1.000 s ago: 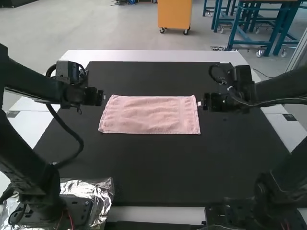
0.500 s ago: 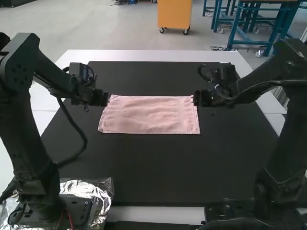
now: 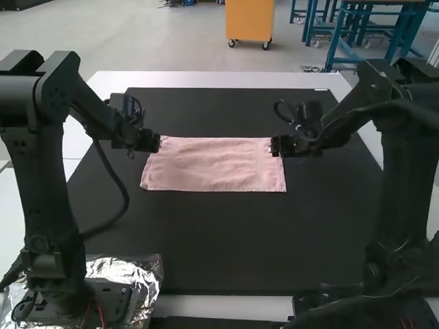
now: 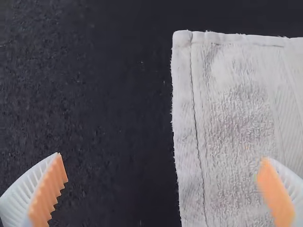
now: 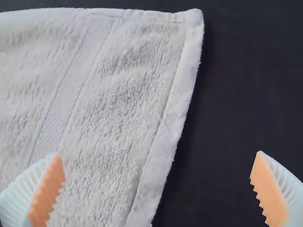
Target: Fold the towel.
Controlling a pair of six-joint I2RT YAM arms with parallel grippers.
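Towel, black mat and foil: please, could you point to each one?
Towel [image 3: 218, 166], high view: middle of its upper surface.
Black mat [image 3: 226, 240], high view: bare part, nearer than the towel.
Foil [image 3: 118, 267], high view: shiny crumpled part.

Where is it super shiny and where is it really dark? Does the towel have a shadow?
High view: bright glints on the crinkly foil, while the left arm looks nearly black; right wrist view: maybe a faint, soft shadow beside the towel's hemmed edge; left wrist view: too dark beside the towel to tell.
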